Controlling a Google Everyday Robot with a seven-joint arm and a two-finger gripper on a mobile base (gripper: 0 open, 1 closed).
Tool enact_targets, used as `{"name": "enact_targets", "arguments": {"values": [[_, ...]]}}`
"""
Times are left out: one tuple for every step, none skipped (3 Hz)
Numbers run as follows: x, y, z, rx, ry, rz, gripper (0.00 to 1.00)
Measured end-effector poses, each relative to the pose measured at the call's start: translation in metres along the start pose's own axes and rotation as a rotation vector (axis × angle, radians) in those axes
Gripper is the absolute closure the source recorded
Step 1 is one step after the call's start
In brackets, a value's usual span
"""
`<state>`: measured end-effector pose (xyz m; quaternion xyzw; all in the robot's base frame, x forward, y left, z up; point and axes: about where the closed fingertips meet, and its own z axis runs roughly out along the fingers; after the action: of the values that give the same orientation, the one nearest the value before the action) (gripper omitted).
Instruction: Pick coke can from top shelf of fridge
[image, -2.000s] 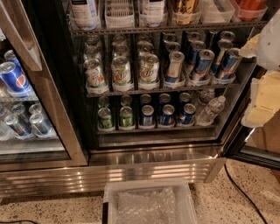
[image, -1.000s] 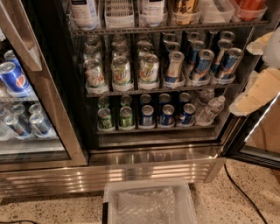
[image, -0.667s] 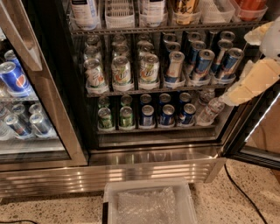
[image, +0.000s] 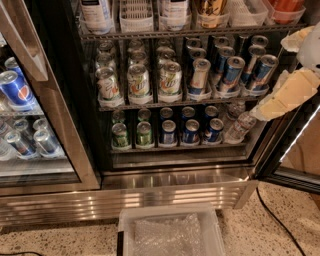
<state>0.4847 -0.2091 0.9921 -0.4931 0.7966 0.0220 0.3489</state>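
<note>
Tool (image: 272, 106) is still at the right edge, beside the middle rack (image: 165, 104); it is open. Your coke can (image: 287, 6) sits higher, at the top shelf's (image: 150, 34) right end: raise it.

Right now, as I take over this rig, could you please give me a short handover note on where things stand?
Gripper: at the right edge of the open fridge, beside the middle rack of cans, well below the top shelf.
Coke can: probably the red item in the rightmost clear bin on the top shelf; only its lower part shows.
Done: door open, arm at the fridge.
Left: raise the gripper to that bin, grasp the can, lift it out.
</note>
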Motion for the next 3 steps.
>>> {"name": "enact_targets", "arguments": {"values": [[0.002,-0.015,0.016,0.058,-0.078,0.042,0.0],[0.008,-0.04,0.024,0.151,-0.18,0.139,0.0],[0.0,-0.054,0.018,0.206,-0.209,0.142,0.0]]}}
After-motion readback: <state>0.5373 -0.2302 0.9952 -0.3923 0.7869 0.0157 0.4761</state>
